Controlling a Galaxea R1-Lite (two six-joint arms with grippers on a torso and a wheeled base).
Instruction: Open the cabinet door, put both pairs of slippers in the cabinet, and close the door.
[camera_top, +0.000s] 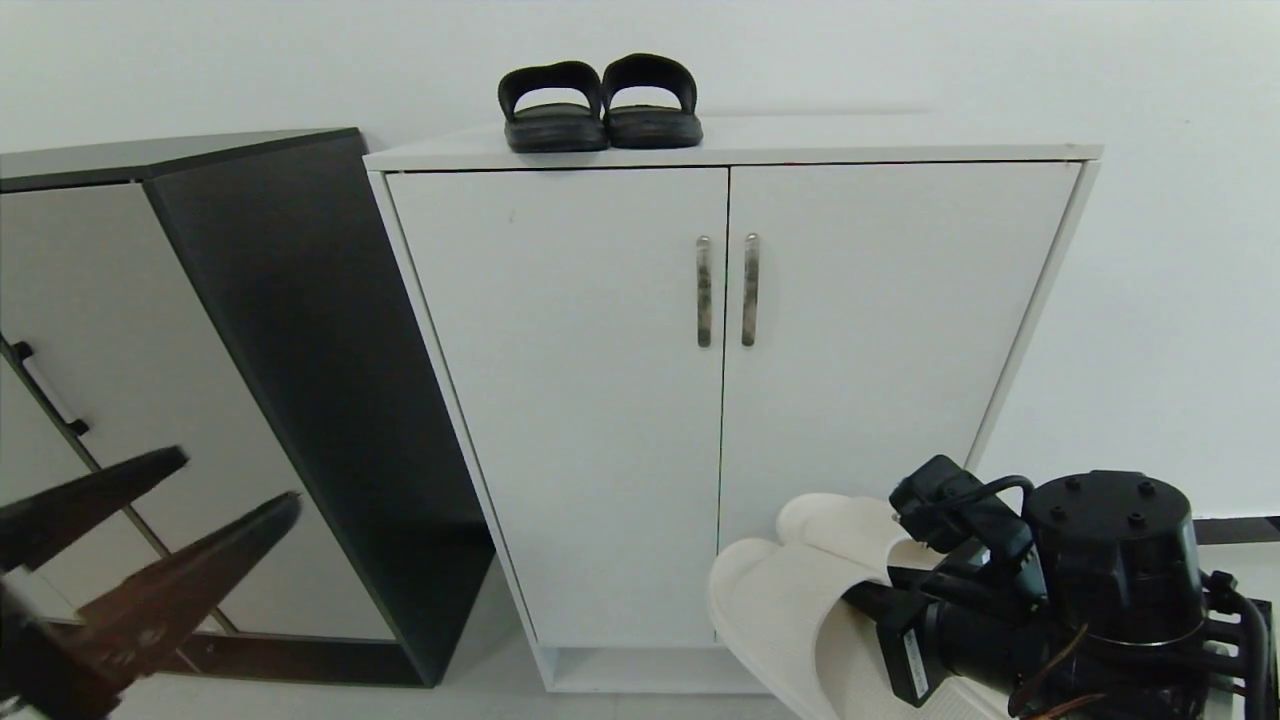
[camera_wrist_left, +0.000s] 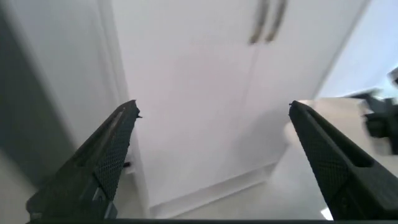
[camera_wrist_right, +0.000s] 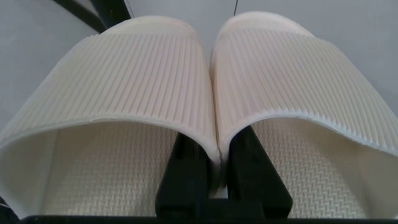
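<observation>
I see the white cabinet (camera_top: 600, 450) with both doors shut, its two metal handles (camera_top: 704, 291) side by side at the middle seam. A black pair of slippers (camera_top: 598, 105) sits side by side on its top, toward the left end. The cream ribbed pair (camera_wrist_right: 149, 81) hangs pressed together, adjoining strap sides clamped in my right gripper (camera_wrist_right: 217, 171), low before the right door
</observation>
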